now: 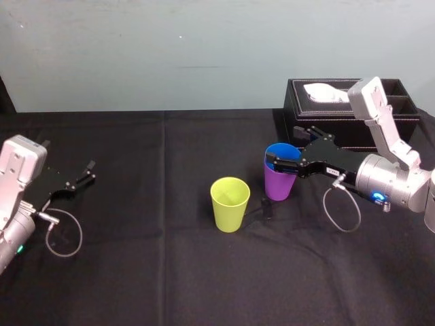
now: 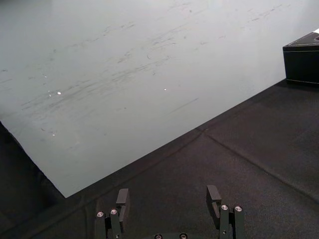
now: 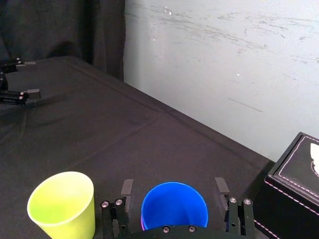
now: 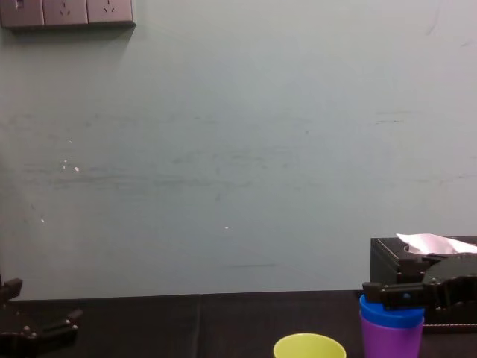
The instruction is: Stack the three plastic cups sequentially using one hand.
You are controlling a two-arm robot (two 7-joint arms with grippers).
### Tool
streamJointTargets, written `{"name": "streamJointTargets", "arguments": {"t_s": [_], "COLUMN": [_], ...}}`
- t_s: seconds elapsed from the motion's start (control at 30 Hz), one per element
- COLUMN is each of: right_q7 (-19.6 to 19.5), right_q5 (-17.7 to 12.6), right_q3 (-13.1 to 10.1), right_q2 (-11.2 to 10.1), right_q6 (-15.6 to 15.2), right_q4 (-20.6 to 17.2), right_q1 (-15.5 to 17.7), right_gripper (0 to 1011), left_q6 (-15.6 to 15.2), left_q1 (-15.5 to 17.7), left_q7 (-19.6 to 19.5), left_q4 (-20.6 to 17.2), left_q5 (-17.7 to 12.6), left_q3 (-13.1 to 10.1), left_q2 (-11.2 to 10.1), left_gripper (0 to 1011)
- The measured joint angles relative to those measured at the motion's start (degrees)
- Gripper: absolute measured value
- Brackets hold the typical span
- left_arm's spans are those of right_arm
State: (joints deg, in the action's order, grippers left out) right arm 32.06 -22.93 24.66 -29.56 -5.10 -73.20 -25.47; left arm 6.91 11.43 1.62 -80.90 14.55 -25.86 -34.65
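The blue cup [image 1: 282, 151] sits nested in the purple cup [image 1: 279, 185], right of the table's middle. Just to their left the yellow-green cup [image 1: 230, 204] stands upright by itself. My right gripper [image 1: 284, 146] is around the blue cup's rim. In the right wrist view its fingers [image 3: 127, 188] stand a little off the blue cup [image 3: 174, 211] on both sides, so the right gripper [image 3: 173, 186] is open. The yellow-green cup [image 3: 62, 204] is beside it. My left gripper [image 1: 87, 173] rests parked at the far left, open [image 2: 168, 195] and empty.
A black stitched tissue box [image 1: 353, 109] with a white tissue stands at the back right, just behind the right arm. A black cloth [image 1: 149, 272] covers the table. A pale wall [image 4: 238, 164] rises behind it.
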Motion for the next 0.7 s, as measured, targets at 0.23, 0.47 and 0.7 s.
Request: {"name": "streamJointTargets", "arguments": {"t_s": [0.23,0.47,0.7], "right_q7": [0.00,0.00,0.00], "right_q5": [-0.03,-0.07,-0.08], "right_q3": [-0.03,-0.03,-0.03], "right_q2": [0.00,-0.01,-0.01], "right_q6": [0.00,0.00,0.00], "right_q4": [-0.04,-0.04,-0.04], "right_q1": [0.00,0.00,0.00], "right_gripper": [1003,1003,1002], "left_q6": [0.00,0.00,0.00], "left_q1": [0.00,0.00,0.00], "left_q7": [0.00,0.00,0.00], "left_q4": [0.00,0.00,0.00], "left_q5": [0.00,0.00,0.00], "left_q3": [0.00,0.00,0.00], "left_q2": [0.00,0.00,0.00], "left_gripper": [1010,1010,1010]}}
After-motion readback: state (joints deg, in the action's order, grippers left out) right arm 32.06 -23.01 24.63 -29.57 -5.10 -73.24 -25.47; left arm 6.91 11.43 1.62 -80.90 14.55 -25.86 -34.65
